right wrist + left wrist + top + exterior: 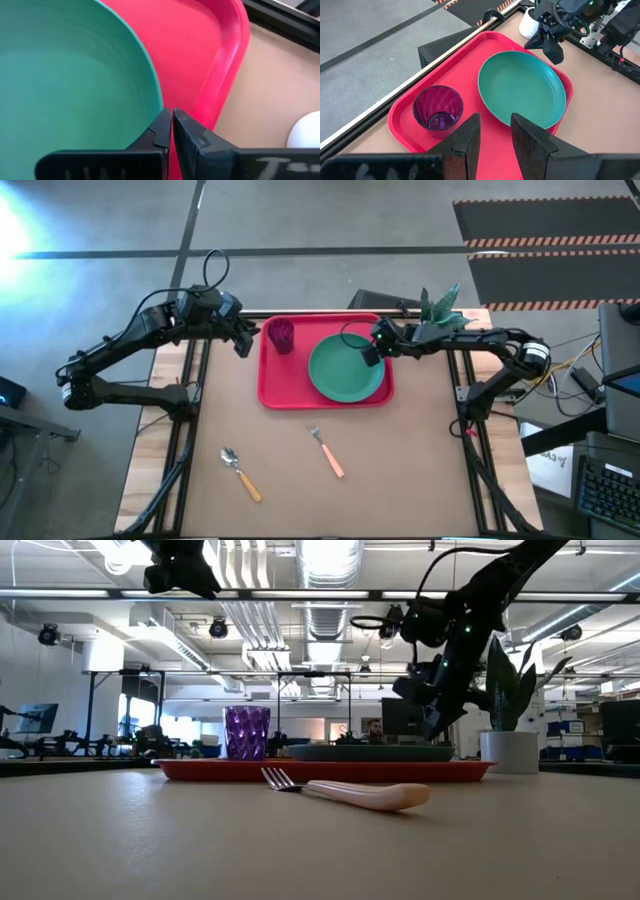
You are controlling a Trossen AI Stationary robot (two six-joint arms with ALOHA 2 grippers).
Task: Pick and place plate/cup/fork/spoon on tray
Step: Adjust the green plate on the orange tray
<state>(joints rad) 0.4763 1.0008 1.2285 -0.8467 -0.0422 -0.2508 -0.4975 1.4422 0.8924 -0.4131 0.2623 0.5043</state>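
The red tray point(275, 385) lies at the table's far middle. The teal plate point(345, 368) sits flat on its right half, and the purple cup point(281, 335) stands upright in its far left corner. On the bare table nearer the front lie the fork point(326, 450) and, to its left, the spoon point(241, 474). My right gripper point(171, 117) is shut with nothing between its fingers, slanting down just above the plate's far right rim point(150, 85). My left gripper point(495, 120) hangs open above the tray's left edge, beside the cup point(438, 107).
A white pot with a green plant point(440, 310) stands at the table's far right, just behind my right gripper. A dark flat object point(370, 300) lies beyond the tray's far rim. The table's near half holds only the fork and spoon.
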